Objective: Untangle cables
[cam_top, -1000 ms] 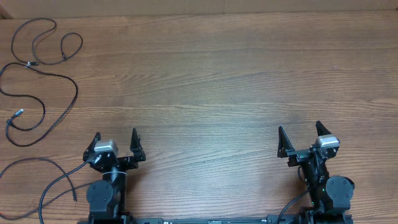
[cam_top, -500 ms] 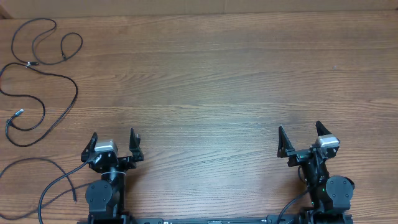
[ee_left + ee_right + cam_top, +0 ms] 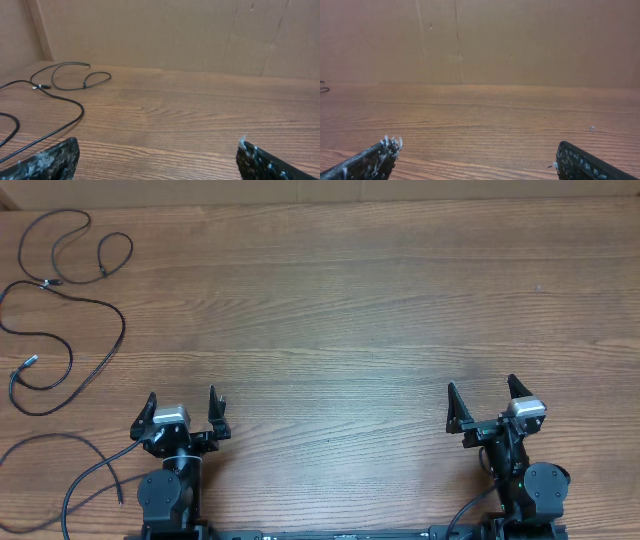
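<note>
Thin black cables lie in loose loops at the far left of the wooden table, with small plug ends; the left wrist view shows the cables spread ahead and to the left. My left gripper stands open near the front edge, well right of and nearer than the loops, with nothing between its fingers. My right gripper is open at the front right, far from the cables, holding nothing. In the right wrist view only a tiny bit of cable shows at the left edge.
A brown cardboard wall runs along the far side of the table. Thicker black arm cables curl on the table left of the left arm's base.
The left gripper has shifted very slightly to the left. The right arm and the cables have not moved.
</note>
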